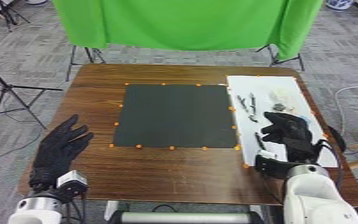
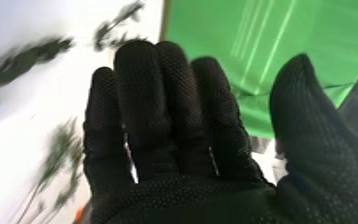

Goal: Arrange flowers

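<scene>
right black fabric-gloved hand [image 1: 286, 131] is hanging open and empty over white rectangular sheet [image 1: 255, 84] | left black-gloved hand [image 1: 58, 147] is hanging relaxed | slim dark-green leafy sprigs [image 2: 23, 61] are lying on sheet | risk: right hand closing too wide, snagging and bending neighbouring sprigs

A lab, by its green backdrop [image 1: 189, 25] and black tripod [image 1: 8, 87].

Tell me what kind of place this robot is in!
Probably a robot lab or test room: a green curtain hangs beyond the wooden table, and a black tripod stands to the left.
</scene>
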